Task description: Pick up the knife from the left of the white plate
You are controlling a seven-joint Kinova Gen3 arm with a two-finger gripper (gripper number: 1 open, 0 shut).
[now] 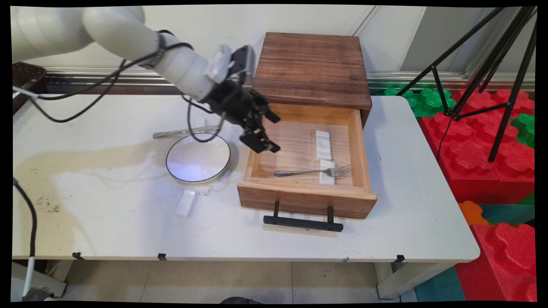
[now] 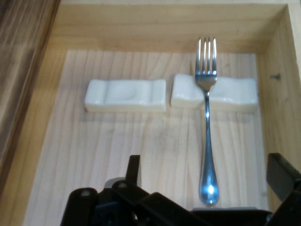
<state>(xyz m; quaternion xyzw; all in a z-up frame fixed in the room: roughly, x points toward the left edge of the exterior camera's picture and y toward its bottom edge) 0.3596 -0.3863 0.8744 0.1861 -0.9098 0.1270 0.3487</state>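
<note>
- The fork (image 1: 314,172) (image 2: 207,117) lay inside the open wooden drawer (image 1: 357,149) (image 2: 155,23), its neck propped across a white ceramic rest (image 1: 327,171) (image 2: 225,92), tines pointing to the drawer's right wall in the main view.
- It was plain polished steel, four-tined, with a slim handle ending in a rounded tip.
- A second white rest (image 1: 323,144) (image 2: 125,95) sat just behind the first, bare.
- The black gripper (image 1: 269,132) (image 2: 202,188) hovered over the drawer's left side, empty, its fingers apart, touching nothing.
- The drawer stood pulled out from a dark-topped wooden box (image 1: 310,68), a black bar handle (image 1: 303,222) on its front.
- Left of the drawer on the white table (image 1: 107,222) sat a white black-rimmed plate (image 1: 198,161); a metal utensil (image 1: 180,133) lay behind it, and a third white rest (image 1: 186,203) in front.
- The tabletop showed brownish stains and smudges.
- Beyond the table's right end were red and green foam blocks (image 1: 488,154) and black tripod legs (image 1: 492,64); a pale wall stood behind.
</note>
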